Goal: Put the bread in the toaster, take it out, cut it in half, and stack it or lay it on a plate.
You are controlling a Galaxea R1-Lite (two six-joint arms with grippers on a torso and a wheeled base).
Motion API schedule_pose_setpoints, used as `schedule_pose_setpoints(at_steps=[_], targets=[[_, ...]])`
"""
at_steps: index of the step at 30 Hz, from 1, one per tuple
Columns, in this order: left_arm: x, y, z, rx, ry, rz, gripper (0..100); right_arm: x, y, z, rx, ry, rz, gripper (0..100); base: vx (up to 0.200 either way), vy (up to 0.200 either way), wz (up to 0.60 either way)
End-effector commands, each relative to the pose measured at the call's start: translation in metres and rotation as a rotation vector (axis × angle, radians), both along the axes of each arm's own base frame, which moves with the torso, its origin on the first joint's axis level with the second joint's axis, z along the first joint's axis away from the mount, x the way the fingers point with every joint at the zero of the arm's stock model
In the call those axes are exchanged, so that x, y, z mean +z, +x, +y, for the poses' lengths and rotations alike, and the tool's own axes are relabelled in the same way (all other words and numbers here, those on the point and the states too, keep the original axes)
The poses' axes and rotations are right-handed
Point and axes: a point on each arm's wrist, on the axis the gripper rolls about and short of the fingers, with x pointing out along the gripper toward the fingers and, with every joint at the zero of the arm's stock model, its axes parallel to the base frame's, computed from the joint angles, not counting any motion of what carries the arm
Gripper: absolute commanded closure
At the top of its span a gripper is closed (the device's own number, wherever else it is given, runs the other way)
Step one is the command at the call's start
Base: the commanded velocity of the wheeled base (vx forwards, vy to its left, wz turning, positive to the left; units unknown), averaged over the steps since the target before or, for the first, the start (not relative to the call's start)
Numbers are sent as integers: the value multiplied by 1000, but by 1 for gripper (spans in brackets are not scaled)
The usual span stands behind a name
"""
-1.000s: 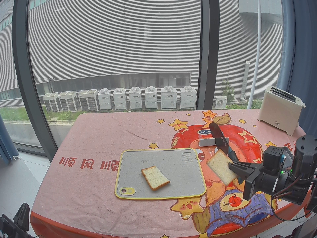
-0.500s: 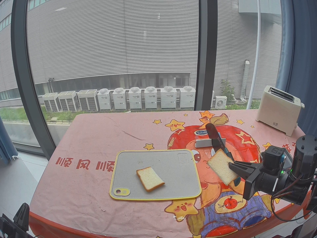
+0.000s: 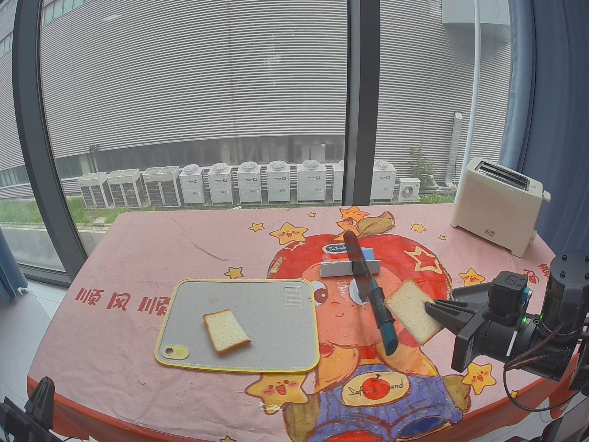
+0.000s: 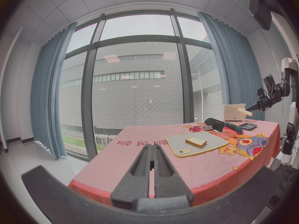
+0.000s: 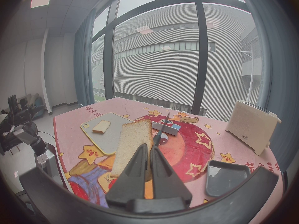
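Two slices in play. One bread slice [image 5: 132,140] is pinched in the right gripper [image 5: 148,147]. The other slice [image 3: 226,331] lies flat on the cutting board [image 3: 276,314], lower left of centre in the head view. The held slice is off the table, tilted and clamped by one edge. The jaws are nearly together on it, with most of the slice sticking out past the tips.

The toaster [image 3: 498,206] stands at the right of the head view, above the right gripper in frame, near the far table corner and well apart from the held slice. Its top slots run upper left to lower right in frame. My read is that the slice needs to go edge-down and be lined up with a slot before it can drop in. The right arm is clearly the nearer one.

The left gripper [image 4: 152,148] is pressed shut on nothing, low and off the near table edge. The knife [image 3: 370,290] stands in its holder just left of the held slice in the head view. The dark plate [image 5: 227,177] is on the table near the right gripper.
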Motion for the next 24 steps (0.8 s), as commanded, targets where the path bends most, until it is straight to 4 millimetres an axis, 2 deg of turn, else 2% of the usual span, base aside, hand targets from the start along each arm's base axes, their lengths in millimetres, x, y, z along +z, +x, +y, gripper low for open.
schedule_pose_setpoints(at_steps=[1,3,24], targets=[[-5,0,0,0,0,1,100,-1,0,0,-1,-4,4,100,0,-200,0],[-5,0,0,0,0,1,100,-2,0,0,-1,-7,8,100,0,-200,0],[-5,0,0,0,0,1,100,-5,0,-5,-47,-23,7,100,0,0,0]])
